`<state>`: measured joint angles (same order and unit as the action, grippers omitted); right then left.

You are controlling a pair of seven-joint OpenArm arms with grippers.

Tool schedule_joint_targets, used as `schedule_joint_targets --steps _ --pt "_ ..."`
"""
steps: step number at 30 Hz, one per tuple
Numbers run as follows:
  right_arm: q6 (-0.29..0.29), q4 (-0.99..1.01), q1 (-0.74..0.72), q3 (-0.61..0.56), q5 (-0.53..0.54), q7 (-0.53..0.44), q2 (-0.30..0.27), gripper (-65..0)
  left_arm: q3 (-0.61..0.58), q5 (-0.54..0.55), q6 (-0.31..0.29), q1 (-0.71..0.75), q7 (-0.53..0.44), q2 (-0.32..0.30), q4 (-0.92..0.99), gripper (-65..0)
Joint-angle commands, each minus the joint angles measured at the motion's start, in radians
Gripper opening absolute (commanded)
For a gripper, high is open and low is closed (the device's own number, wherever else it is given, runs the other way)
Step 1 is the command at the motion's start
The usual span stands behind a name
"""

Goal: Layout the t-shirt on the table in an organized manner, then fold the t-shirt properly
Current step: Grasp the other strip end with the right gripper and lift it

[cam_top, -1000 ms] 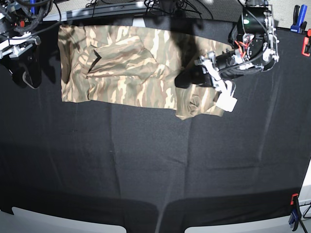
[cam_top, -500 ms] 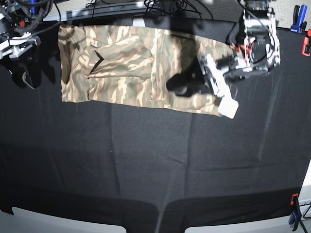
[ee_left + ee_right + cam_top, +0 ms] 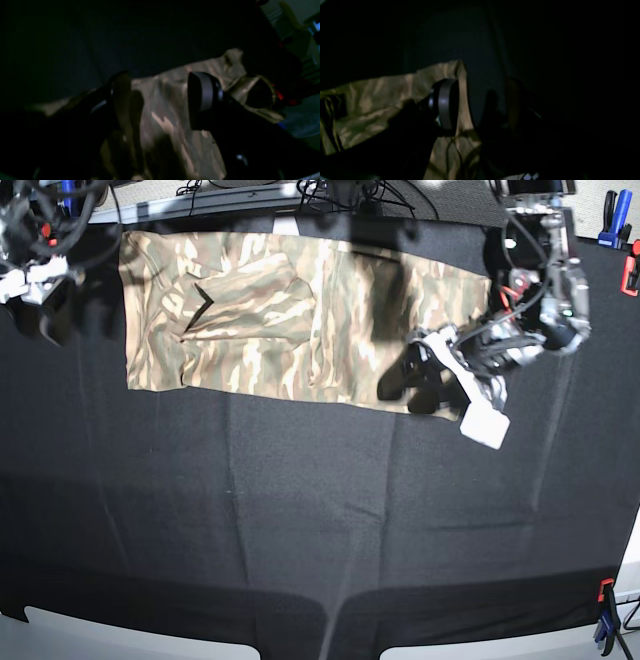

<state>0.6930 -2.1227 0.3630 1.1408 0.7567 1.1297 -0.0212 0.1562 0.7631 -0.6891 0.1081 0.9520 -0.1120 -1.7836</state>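
Note:
The camouflage t-shirt (image 3: 270, 320) lies spread out flat along the far side of the black table (image 3: 300, 520), with its dark V neckline at the left. My left gripper (image 3: 415, 388) hovers open over the shirt's lower right corner. In the left wrist view its jaws (image 3: 157, 100) stand apart with nothing between them, above the t-shirt (image 3: 165, 130). In the right wrist view my right gripper (image 3: 477, 107) is open over the edge of the t-shirt (image 3: 370, 100), holding nothing. The right arm (image 3: 30, 270) sits at the far left corner.
Blue (image 3: 610, 220) and red (image 3: 632, 275) clamps hold the cloth at the far right edge, and another clamp (image 3: 605, 610) sits at the near right. Cables and dark equipment line the far edge.
My left gripper opened and moved down and right to over the shirt's lower right corner. The bunched flap there now lies flat. The right arm pulled back towards the far left corner.

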Motion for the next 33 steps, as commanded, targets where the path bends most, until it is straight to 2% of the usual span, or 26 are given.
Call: schedule_joint_targets --steps 1,5,7,9,17,21,25,33 --pt "0.005 0.013 0.003 0.004 0.012 -0.023 -0.018 -36.2 0.0 0.023 -0.009 -0.009 -0.006 -0.003 -0.041 -31.5" --pt "0.005 0.135 0.003 0.0 0.015 -0.043 -0.038 -35.6 0.0 0.032 -0.009 -0.008 0.028 -0.003 -0.113 -31.5" --pt "0.005 0.175 0.003 0.0 0.034 -0.06 -0.039 -31.2 0.0 0.034 0.002 -0.008 0.027 -0.003 -0.13 -31.5" --pt "0.005 0.187 0.003 0.0 0.069 -0.063 -0.039 -28.4 0.0 0.033 0.008 -0.008 0.027 -0.003 -0.132 -31.5" --pt "0.005 0.185 -0.009 0.0 0.249 -0.044 -0.04 -28.5 0.0 0.029 0.008 0.011 0.027 -0.003 -0.132 -31.5" --pt "0.005 0.185 -0.02 0.0 0.242 -0.021 -0.04 -28.2 0.0 0.03 0.007 0.011 0.027 -0.003 -0.132 -31.5" --pt "0.005 0.185 -0.019 0.0 0.242 -0.008 -0.04 -17.6 0.0 0.03 0.007 0.011 0.027 -0.003 -0.132 -31.5" --pt "0.005 0.186 -0.022 0.0 0.209 -0.021 -0.04 -17.7 0.0 0.03 0.008 0.011 0.047 -0.003 -0.132 -31.5"
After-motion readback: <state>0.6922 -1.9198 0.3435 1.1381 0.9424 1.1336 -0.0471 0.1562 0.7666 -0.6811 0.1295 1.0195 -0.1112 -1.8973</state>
